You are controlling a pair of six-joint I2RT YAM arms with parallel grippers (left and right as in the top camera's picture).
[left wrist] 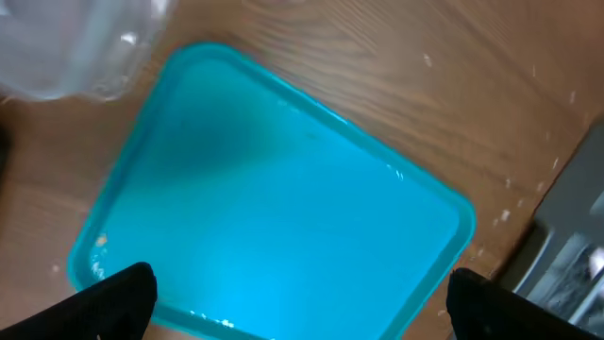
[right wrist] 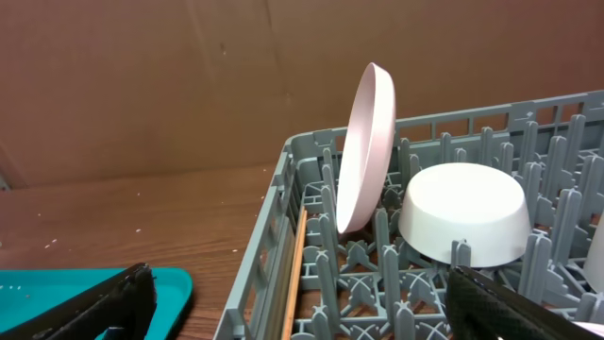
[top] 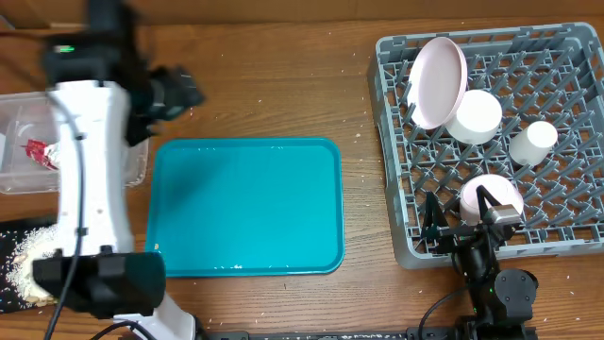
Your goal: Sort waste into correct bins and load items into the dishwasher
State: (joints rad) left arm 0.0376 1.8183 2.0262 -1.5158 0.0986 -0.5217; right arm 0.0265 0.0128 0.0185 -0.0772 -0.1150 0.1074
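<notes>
Sitting far left, the clear tub [top: 19, 118] holds the red wrapper [top: 38, 153]; the left fingers [left wrist: 113, 307] gape wide and empty over the teal tray [left wrist: 283, 208]; the right fingers [right wrist: 94, 307], equally wide and empty, face the loaded dish rack [right wrist: 269, 236].

Overhead top-down, left wrist over tray [left wrist: 283, 208], right wrist beside rack [right wrist: 274, 236]
</notes>
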